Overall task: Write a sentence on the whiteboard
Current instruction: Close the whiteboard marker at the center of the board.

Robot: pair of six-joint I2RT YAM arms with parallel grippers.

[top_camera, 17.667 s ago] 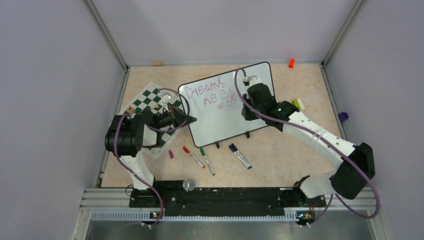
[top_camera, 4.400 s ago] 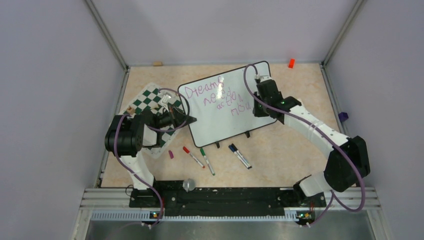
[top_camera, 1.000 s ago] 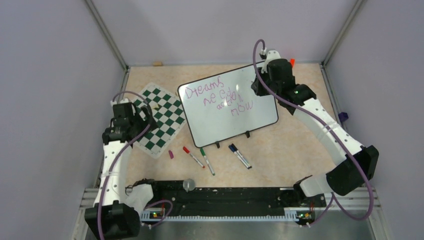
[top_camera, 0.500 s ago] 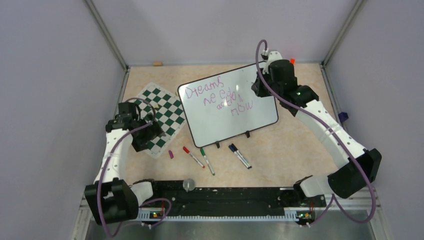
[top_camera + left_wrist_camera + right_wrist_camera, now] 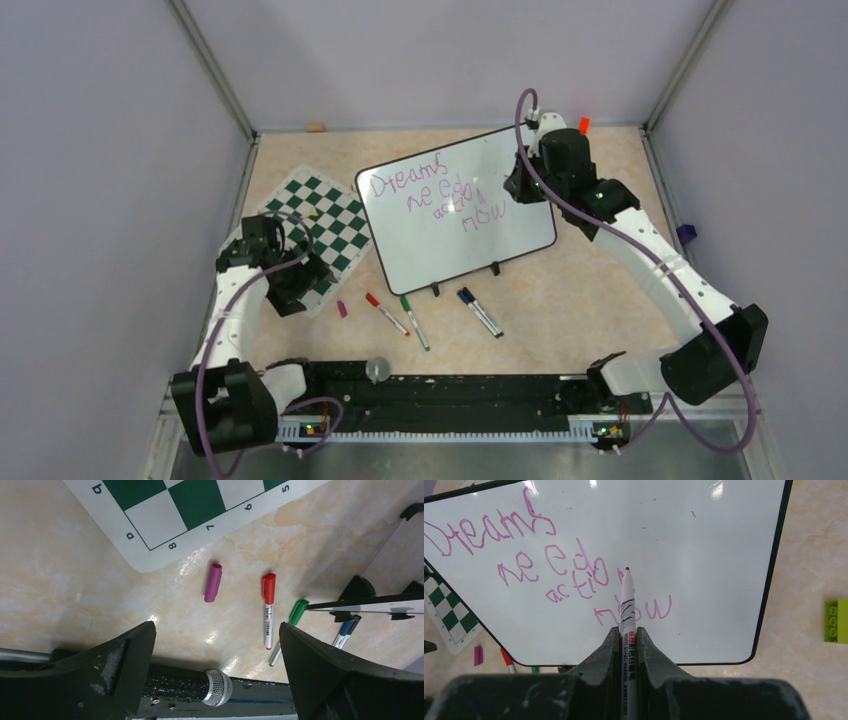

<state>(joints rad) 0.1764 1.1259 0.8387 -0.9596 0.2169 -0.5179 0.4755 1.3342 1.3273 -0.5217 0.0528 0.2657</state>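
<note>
Gripping the marker (image 5: 627, 595) mid-barrel, the right gripper (image 5: 628, 630) has its jaws pinched tight on it, tip pointing out over the whiteboard (image 5: 704, 555). Whether the tip touches the glossy surface, I cannot tell from here. The board sits toward the far middle of the table, its left corner just beside the chess mat (image 5: 330, 215).

And the sentence (image 5: 549, 565) reads clearly in purple-pink: "Dreams need action now", four slanted lines stepping down to the right. Looks complete to me.

Barrel print seems to be Chinese characters, mostly black with a little red. On the mat's border the left wrist view shows 8, 7, 6, 5 and a letter a.

Handling, as I judge it: the marker is light, stiff and slick plastic, so a firm mid-barrel pinch suits it. The board looks rigid but light and could skate on this smooth table; its black frame edge is the place to hold.

Over on the other side, the left gripper (image 5: 215, 627) hangs wide open, empty, above a pink cap (image 5: 213, 582), red marker (image 5: 268, 611) and green marker (image 5: 295, 617).
</note>
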